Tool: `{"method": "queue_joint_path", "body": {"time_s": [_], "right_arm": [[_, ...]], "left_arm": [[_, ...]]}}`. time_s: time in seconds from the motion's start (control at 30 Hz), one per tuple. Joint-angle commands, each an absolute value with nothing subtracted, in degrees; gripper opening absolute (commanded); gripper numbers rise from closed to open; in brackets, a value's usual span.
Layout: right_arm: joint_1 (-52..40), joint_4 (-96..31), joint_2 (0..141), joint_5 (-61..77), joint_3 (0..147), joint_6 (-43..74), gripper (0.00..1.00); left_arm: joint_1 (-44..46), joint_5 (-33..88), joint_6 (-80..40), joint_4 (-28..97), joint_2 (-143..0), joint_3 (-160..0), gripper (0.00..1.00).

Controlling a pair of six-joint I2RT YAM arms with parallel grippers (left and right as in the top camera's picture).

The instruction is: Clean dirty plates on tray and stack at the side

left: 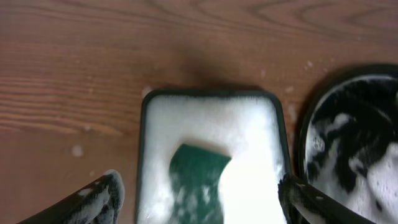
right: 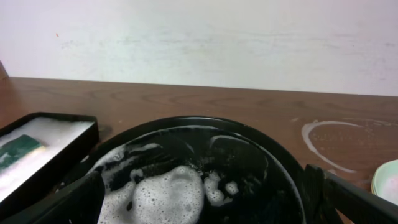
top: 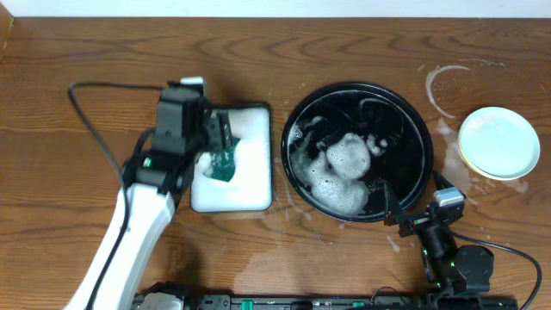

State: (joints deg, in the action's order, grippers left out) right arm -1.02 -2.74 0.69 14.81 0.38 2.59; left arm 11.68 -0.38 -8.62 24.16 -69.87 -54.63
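Observation:
The round black tray (top: 424, 129) holds suds and a big lump of white foam (top: 344, 168). Pale mint-white plates (top: 498, 142) sit stacked on the table to its right, and their edge (right: 388, 180) shows in the right wrist view. My left gripper (top: 222, 146) hangs open over a green sponge (left: 196, 180), its foamy fingers (left: 102, 199) apart on either side and holding nothing. My right gripper (top: 405, 213) stands open at the tray's near right rim (right: 186, 121), facing across the foam, with nothing between its fingers (right: 348, 199).
The sponge (top: 222, 165) lies in a rectangular black tray full of foam (top: 245, 185), left of the round one (left: 305, 124). Wet rings and foam specks (top: 448, 82) mark the wood near the plates. A black cable (top: 86, 112) loops at the left.

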Motion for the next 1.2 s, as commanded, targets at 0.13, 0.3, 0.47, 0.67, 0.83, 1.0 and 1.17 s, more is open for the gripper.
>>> {"method": "queue_joint_path", "body": {"time_s": [0.13, 0.3, 0.47, 0.67, 0.83, 1.0, 1.17], "right_arm": [[-0.4, -3.05, 0.3, 15.07, 0.32, 3.38, 0.99], [-0.4, -3.05, 0.3, 15.07, 0.32, 3.38, 0.99], [-0.4, -3.05, 0.3, 15.07, 0.32, 3.38, 0.99], [-0.4, -3.03, 0.3, 15.07, 0.32, 3.38, 0.99], [-0.4, -3.05, 0.3, 15.07, 0.32, 3.38, 0.99], [-0.4, -3.05, 0.3, 15.07, 0.32, 3.38, 0.99], [-0.4, -3.03, 0.3, 15.07, 0.32, 3.38, 0.99]], "left_arm": [[6.24, -0.38, -3.88, 17.8, -52.38, -40.16, 0.82], [2.44, 1.52, -3.88, 10.13, -40.36, -30.87, 0.82], [0.4, 1.52, -3.9, 4.6, -30.92, -23.97, 0.82], [-1.58, 1.5, -3.9, 3.51, -22.35, -18.41, 0.82], [-1.58, 1.5, -3.9, 1.74, -15.38, -13.54, 0.82], [-1.58, 1.48, -4.12, -4.12, -9.13, -7.97, 0.82], [-1.58, 1.48, -4.12, -9.1, -5.13, -2.83, 0.82]]}}
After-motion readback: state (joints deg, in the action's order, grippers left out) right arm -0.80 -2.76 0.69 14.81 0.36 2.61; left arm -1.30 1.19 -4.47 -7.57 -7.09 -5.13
